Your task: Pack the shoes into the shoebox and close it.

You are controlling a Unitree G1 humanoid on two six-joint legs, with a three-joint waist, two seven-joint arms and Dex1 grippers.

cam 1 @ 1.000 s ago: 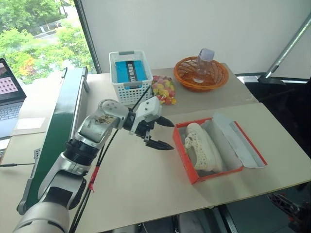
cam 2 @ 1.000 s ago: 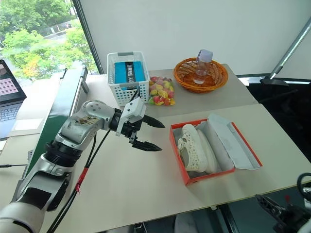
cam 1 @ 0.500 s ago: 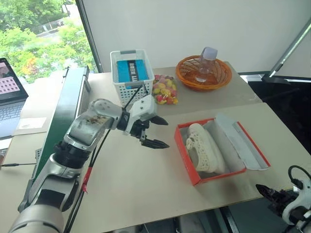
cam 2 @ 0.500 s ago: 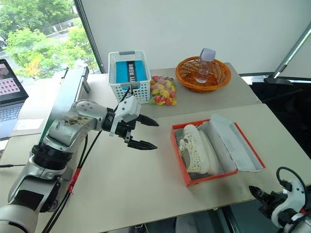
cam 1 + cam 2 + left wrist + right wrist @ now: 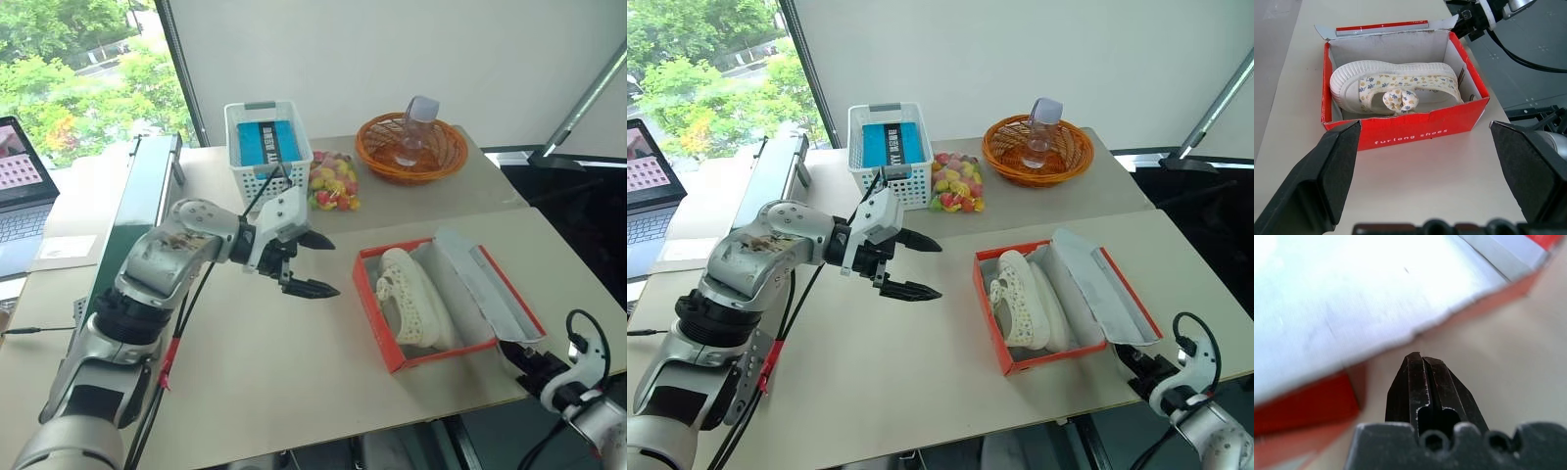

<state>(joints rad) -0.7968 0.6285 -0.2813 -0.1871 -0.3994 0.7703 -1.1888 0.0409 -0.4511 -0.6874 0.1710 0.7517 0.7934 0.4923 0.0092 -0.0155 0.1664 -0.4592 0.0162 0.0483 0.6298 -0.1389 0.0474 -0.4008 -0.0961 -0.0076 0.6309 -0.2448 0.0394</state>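
Now left gripper [image 5: 315, 264] wide, empty; right gripper [image 5: 1422, 363] closed.

The shoebox [image 5: 431, 304] is red-orange outside and white inside, lying open on the worktop [image 5: 284, 372] with its lid [image 5: 490, 284] folded back on the side away from the left gripper [image 5: 312, 264]. The box sits ahead of that gripper's spread fingers, apart from them. Its near side wall carries small white lettering. The shoes [image 5: 1396, 90] lie inside on their sides, cream with pale ribbed soles and a small floral print. The right gripper [image 5: 1136, 364], fingers pressed together, is just beside the lid's outer corner.
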